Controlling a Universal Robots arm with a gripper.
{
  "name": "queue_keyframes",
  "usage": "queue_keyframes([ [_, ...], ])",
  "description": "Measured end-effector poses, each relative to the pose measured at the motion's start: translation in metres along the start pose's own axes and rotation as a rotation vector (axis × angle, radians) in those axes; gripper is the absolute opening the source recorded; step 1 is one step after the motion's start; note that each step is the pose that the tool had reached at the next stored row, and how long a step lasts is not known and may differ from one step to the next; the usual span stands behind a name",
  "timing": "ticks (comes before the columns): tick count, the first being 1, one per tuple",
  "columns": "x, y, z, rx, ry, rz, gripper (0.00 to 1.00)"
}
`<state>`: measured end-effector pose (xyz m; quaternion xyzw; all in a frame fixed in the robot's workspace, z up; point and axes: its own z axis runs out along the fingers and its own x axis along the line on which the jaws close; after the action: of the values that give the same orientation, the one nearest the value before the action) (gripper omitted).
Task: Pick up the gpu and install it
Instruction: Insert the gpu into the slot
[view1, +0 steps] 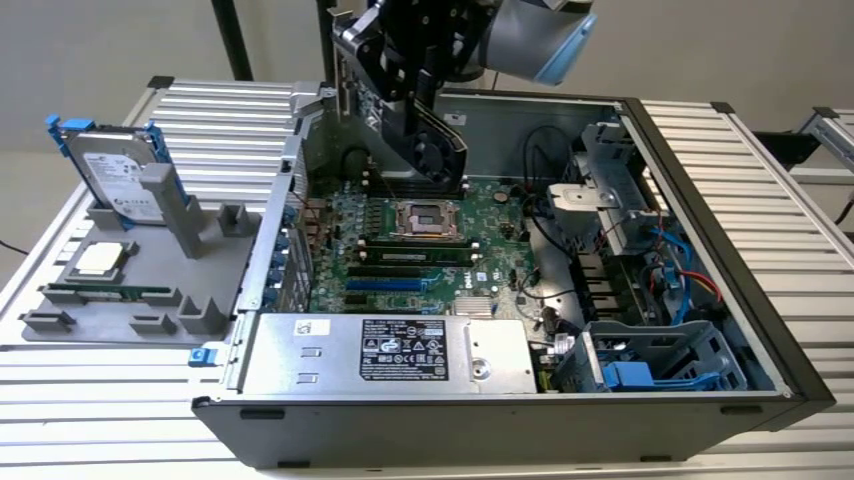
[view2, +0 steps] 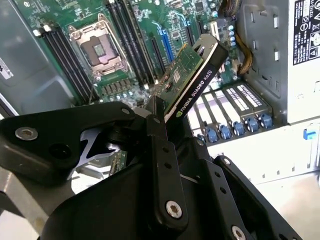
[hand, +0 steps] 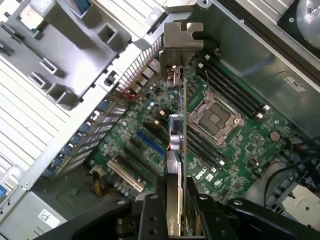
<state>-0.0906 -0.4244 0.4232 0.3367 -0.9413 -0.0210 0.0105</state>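
The gripper (view2: 158, 111), in the second wrist view, is clamped on the gpu (view2: 192, 75), held tilted above the motherboard (view2: 145, 20); the first wrist view shows it edge-on over that board; in the exterior view it hangs upper middle, over the open case (view1: 467, 420)

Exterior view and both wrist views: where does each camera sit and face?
Exterior view: off the arm, above the open computer case, looking down at the motherboard; the arm shows, gripper shut on the gpu.
First wrist view: on the wrist, looking along the gpu's edge onto the motherboard; gripper fingers show.
Second wrist view: on the wrist, looking past the gpu onto the motherboard; both fingers show.
All share the gpu and CPU socket.
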Motion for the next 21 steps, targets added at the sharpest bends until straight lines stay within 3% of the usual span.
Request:
queue_keyframes([
  [21,0.0,0.0,0.0,0.0011,0.0094,-0.201,0.0],
])
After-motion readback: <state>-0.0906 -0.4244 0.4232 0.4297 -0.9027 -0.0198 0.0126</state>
